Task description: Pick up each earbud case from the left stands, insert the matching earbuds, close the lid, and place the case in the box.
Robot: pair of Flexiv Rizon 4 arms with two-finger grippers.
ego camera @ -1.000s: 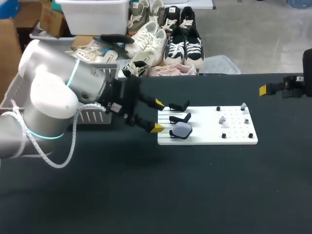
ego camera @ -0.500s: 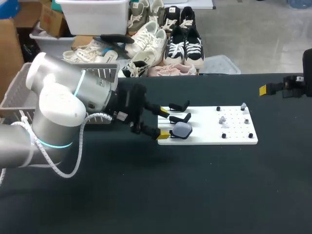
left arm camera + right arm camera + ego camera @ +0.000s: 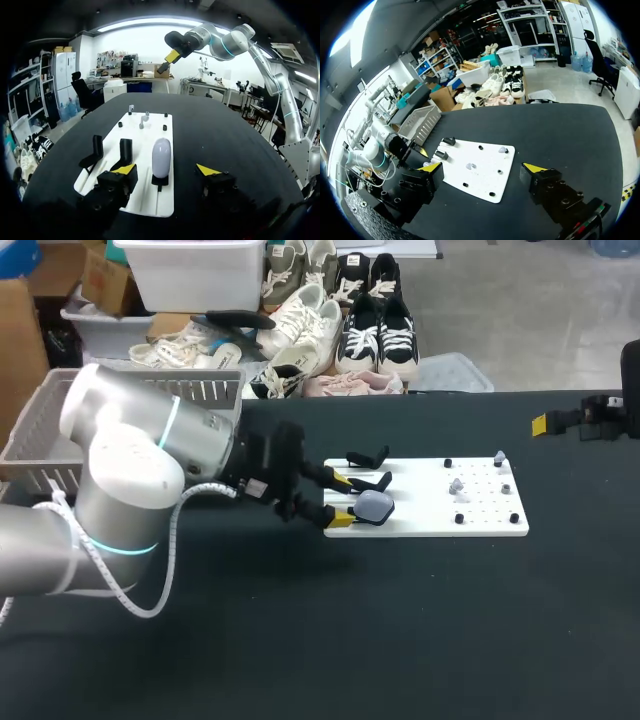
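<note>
A pale lilac earbud case [image 3: 375, 505] stands on the nearest of three black stands on a white board [image 3: 430, 522]. The other two stands [image 3: 369, 469] are bare. My left gripper [image 3: 341, 500] is at the board's left edge, open. Its yellow tips flank the case's stand without touching it. In the left wrist view the case [image 3: 161, 157] stands upright just ahead, between the fingers of the left gripper [image 3: 166, 170]. Small grey earbuds [image 3: 456, 485] sit on the board's pegged right half. My right gripper [image 3: 482, 167] is open and empty, far right of the board at the table's back edge [image 3: 545, 424].
A slatted grey basket [image 3: 40, 440] stands at the table's back left, behind my left arm. Black pegs [image 3: 460, 519] dot the board's right half. Dark tabletop [image 3: 400, 630] lies in front of the board.
My left gripper has moved right, up to the board's edge and the case's stand. Its fingers have drawn a little closer together. The right arm has not moved.
</note>
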